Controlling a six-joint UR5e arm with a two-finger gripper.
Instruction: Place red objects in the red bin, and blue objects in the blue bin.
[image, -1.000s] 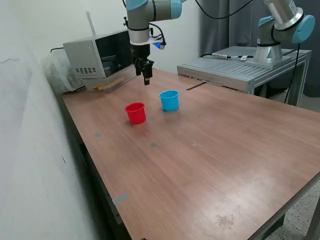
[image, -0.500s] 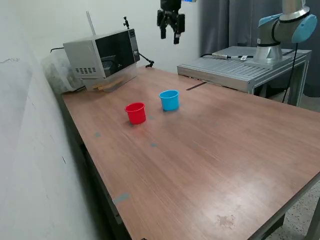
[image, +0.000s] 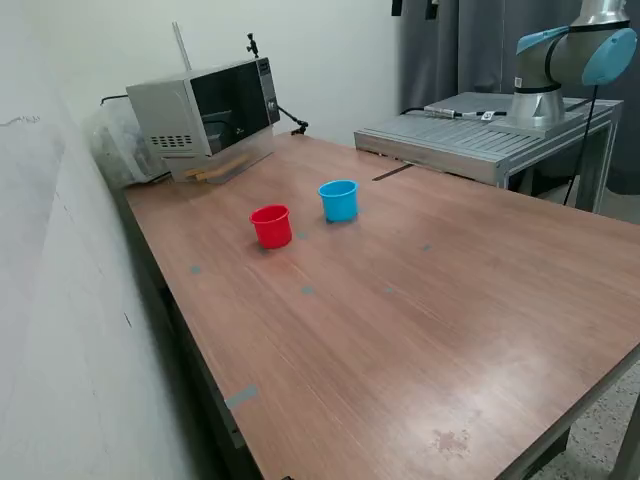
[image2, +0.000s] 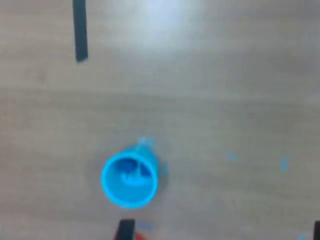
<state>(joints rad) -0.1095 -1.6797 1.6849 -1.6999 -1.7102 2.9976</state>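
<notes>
The red bin (image: 271, 225) and the blue bin (image: 339, 200) stand side by side on the wooden table, the red one toward the exterior view's left. From above, the wrist view shows the blue bin (image2: 129, 175) holding dark blue objects (image2: 133, 172). A sliver of red (image2: 143, 235) shows at that picture's edge. No red objects besides the red bin show in either view. My gripper (image: 414, 7) is high above the table, only its tips showing at the exterior view's top edge. Its fingertips (image2: 125, 230) stand far apart, so the gripper (image2: 221, 231) is open and empty.
A microwave (image: 205, 110) sits at the table's far corner by the wall. A second robot arm (image: 560, 50) stands on a grey metal bench (image: 480, 135) behind the table. A dark tape strip (image2: 80, 30) lies on the wood beyond the blue bin.
My gripper has climbed from just above the red bin, up and toward the exterior view's right, until it has nearly left the picture. The bins have not moved.
</notes>
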